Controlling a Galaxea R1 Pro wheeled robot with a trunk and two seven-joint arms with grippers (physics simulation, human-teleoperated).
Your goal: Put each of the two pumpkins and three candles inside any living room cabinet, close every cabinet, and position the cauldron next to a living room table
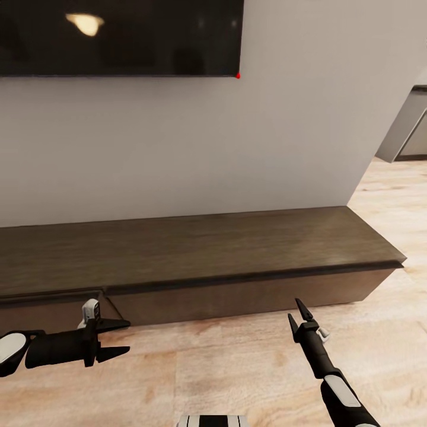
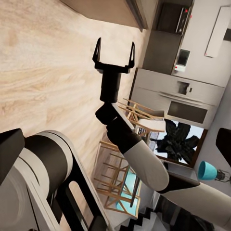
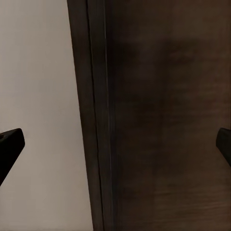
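Observation:
The low dark-brown cabinet [image 1: 196,249] runs along the wall ahead, its flat top bare. A seam splits its front near my left gripper; I cannot tell whether either front is ajar. My left gripper [image 1: 127,337] hovers open well above the floor in front of that seam, fingers pointing right. My right gripper [image 1: 294,309] stands open before the cabinet's right part, fingers pointing at it, and shows open and empty [image 2: 115,45] in the left wrist view. The right wrist view looks closely at the cabinet [image 3: 163,115] between spread fingertips [image 3: 9,144]. The pumpkins, candles, cauldron and table are out of view.
A dark screen [image 1: 118,35] hangs on the pale wall above the cabinet. Light wooden floor [image 1: 237,367] lies between me and the cabinet and continues past its right end towards grey kitchen units [image 1: 409,130]. Wooden chairs [image 2: 120,173] stand behind my right arm.

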